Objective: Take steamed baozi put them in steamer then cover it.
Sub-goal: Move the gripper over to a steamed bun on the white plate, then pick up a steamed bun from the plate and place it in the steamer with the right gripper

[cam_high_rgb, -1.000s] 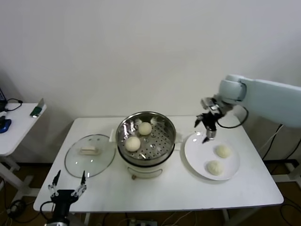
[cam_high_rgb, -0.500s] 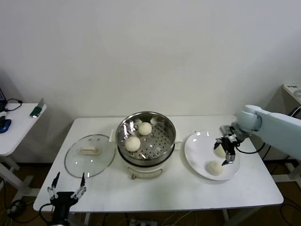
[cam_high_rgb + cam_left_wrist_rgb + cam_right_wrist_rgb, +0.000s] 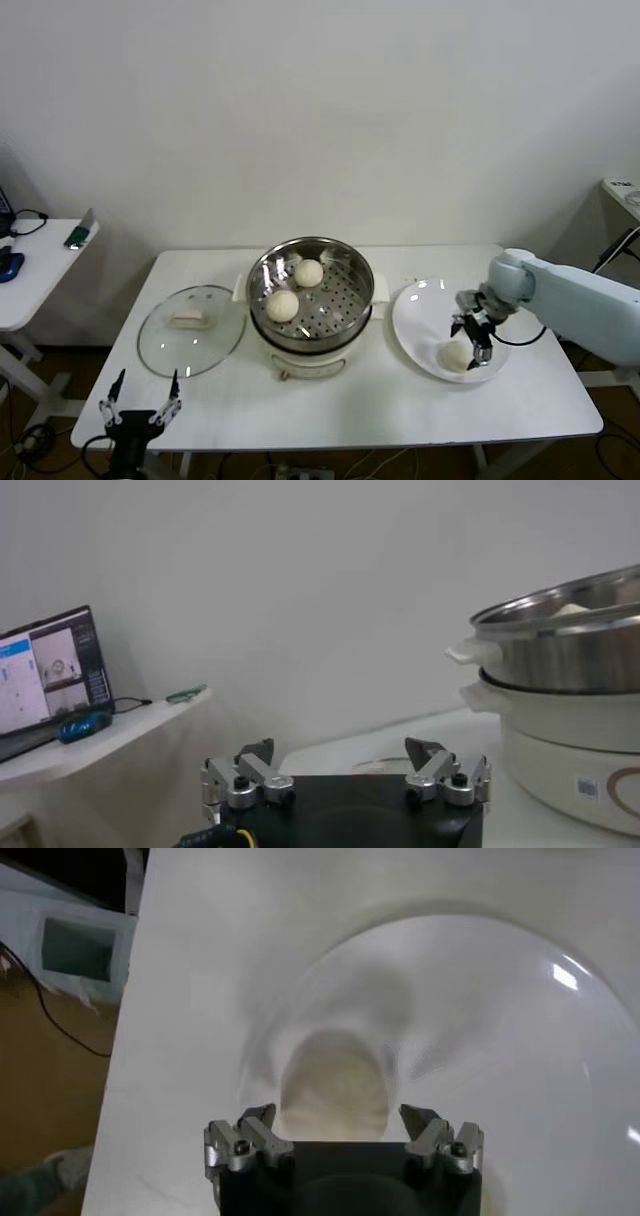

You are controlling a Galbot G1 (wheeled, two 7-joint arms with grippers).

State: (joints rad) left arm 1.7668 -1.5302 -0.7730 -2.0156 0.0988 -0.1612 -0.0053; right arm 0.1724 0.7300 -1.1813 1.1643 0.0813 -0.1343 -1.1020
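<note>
The left gripper (image 3: 140, 412) waits with its jaws spread wide at the table's (image 3: 330, 410) near edge. On the plate (image 3: 420, 340), the right gripper (image 3: 472, 342) hangs released over a smooth pale bun (image 3: 455, 355). Two buns (image 3: 283, 304) sit in the uncovered steel steamer (image 3: 345, 300); the glass lid (image 3: 190, 328) lies beside it.

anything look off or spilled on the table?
Nothing stands out. Two baozi sit in the steamer, cover flat beside it, one bun visible on the plate under the open right pincer. No spills.
</note>
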